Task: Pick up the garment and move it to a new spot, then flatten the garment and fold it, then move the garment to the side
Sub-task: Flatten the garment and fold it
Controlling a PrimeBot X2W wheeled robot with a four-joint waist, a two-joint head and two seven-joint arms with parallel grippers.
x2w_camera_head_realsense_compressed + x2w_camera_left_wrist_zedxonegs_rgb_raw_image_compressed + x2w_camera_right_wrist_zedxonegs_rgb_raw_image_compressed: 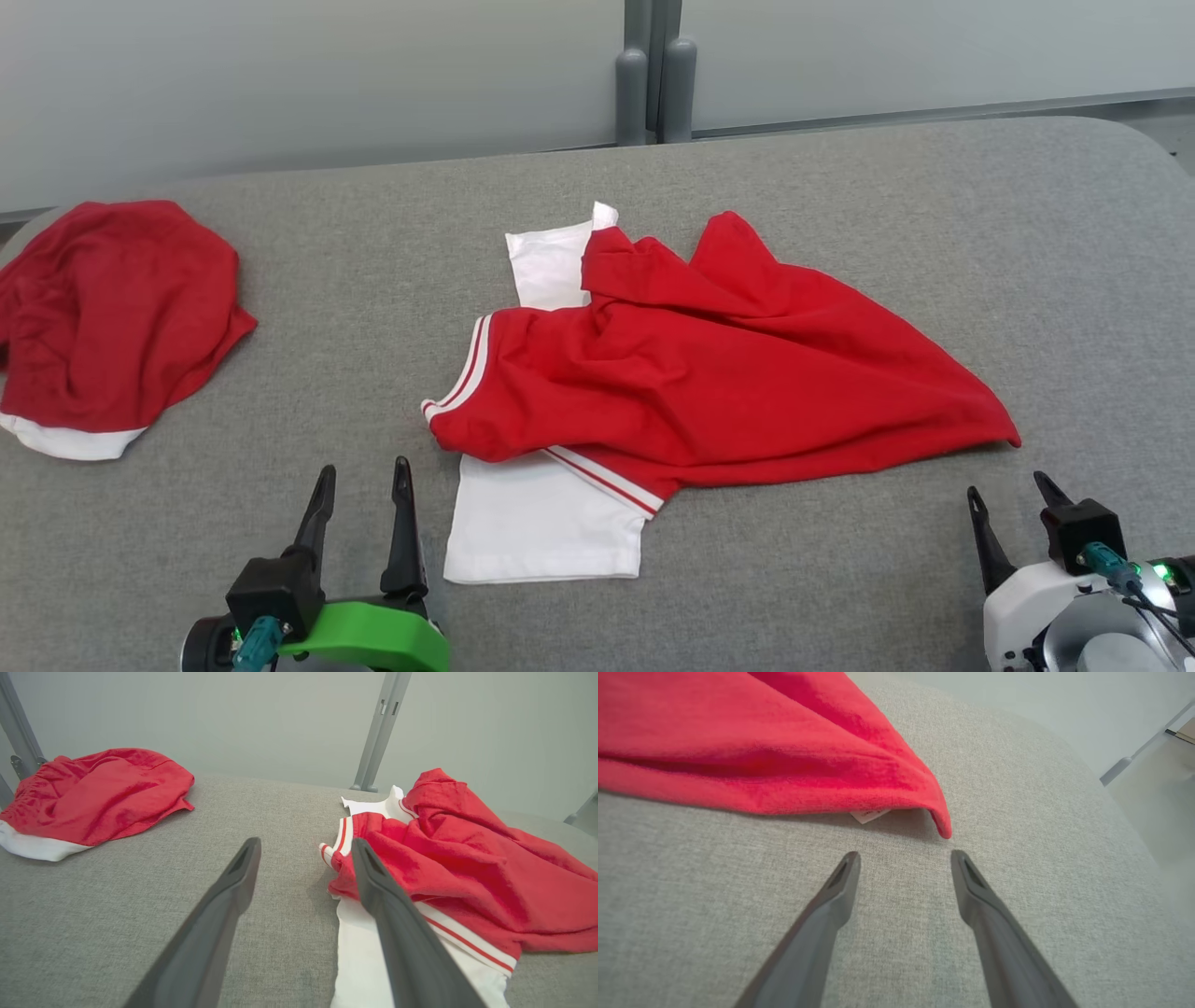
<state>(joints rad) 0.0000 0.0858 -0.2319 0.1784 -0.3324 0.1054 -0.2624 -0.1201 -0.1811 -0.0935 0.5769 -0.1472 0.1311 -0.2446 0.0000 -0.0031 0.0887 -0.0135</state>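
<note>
Lab-like; grey padded table [840, 168]; bare partition [280, 75]

A crumpled red-and-white cloth [112, 308] lies at the left end of the grey table [840, 187], with grey posts [653, 84] behind.

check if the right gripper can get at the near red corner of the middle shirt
Probably yes. The right gripper is open and aimed at the shirt corner just ahead, with bare grey table between them and nothing in the way.
</note>
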